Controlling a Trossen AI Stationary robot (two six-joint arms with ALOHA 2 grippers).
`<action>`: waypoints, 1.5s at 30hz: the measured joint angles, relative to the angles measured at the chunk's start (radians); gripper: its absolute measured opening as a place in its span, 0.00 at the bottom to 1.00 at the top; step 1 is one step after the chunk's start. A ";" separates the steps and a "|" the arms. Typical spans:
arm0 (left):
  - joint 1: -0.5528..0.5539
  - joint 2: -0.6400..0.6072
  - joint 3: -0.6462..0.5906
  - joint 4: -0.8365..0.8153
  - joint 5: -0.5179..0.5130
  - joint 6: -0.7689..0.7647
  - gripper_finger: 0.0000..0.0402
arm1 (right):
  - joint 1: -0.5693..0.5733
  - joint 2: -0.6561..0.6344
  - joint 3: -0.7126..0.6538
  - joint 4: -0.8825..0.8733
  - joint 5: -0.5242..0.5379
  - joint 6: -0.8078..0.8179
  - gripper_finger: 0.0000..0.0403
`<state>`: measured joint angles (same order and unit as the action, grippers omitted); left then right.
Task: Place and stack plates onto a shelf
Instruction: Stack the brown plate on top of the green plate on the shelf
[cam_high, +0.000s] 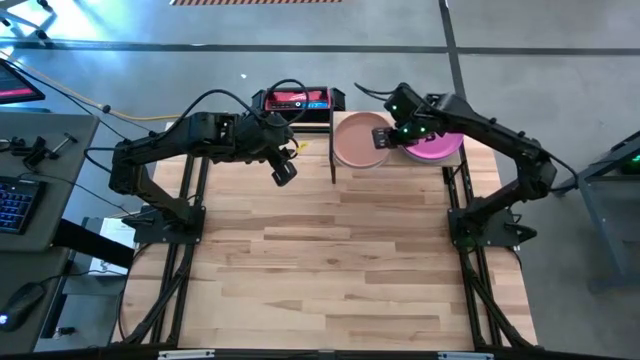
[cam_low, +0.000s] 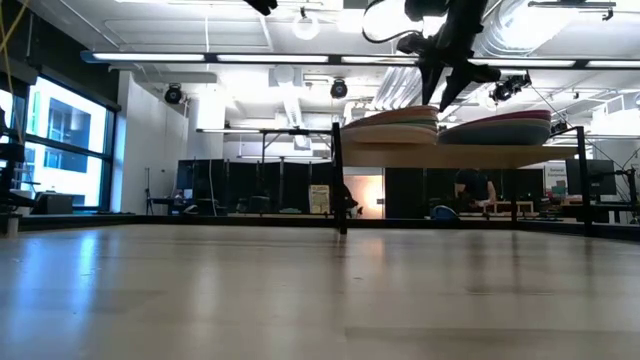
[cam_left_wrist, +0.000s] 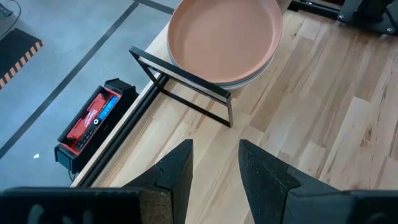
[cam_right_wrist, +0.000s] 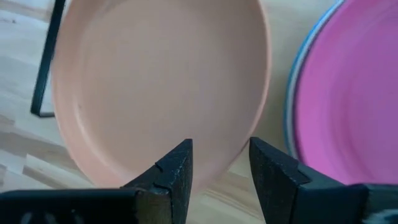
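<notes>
Pale plank tabletop (cam_high: 340, 260) stretched bare toward the near edge, with an open workshop hall behind it. At the far edge stood the shelf (cam_low: 470, 155), a light-wood board on thin black posts, carrying two side-by-side stacks of round, shallow, matte plates. A peach plate (cam_high: 360, 140) topped the left stack, with a paler rim showing just beneath it in the left wrist view; a magenta plate (cam_high: 437, 148) topped the right stack, a blue-grey rim edging it from below. Stacking in two piles appeared to be how equal-sized plates fitted a board only about two plates wide.

Above the gap between the stacks hung the right gripper (cam_high: 385, 137), its fingers narrowly parted and holding nothing, a pose that suggested a plate had just been let go onto the peach pile. Left of the shelf, the left gripper (cam_high: 284, 172) hovered over the bare wood, likewise slightly parted and empty, seemingly waiting clear of the work.

Beyond the far edge, a red-and-black box (cam_high: 296, 100) sat on the grey floor.
</notes>
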<state>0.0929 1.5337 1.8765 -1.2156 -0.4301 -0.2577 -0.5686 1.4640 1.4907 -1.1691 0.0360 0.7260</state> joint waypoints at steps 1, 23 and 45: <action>0.000 0.000 0.000 0.000 0.000 0.000 0.29 | 0.007 0.005 0.000 0.002 0.000 0.001 0.33; 0.000 0.000 0.000 0.000 0.000 -0.001 0.29 | 0.042 -0.034 0.000 -0.017 0.014 0.038 0.33; 0.019 -0.012 -0.001 0.000 -0.028 0.017 0.29 | 0.355 0.070 0.000 0.134 0.045 0.112 0.33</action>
<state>0.1118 1.5218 1.8751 -1.2158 -0.4579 -0.2409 -0.2141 1.5342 1.4910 -1.0355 0.0811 0.8376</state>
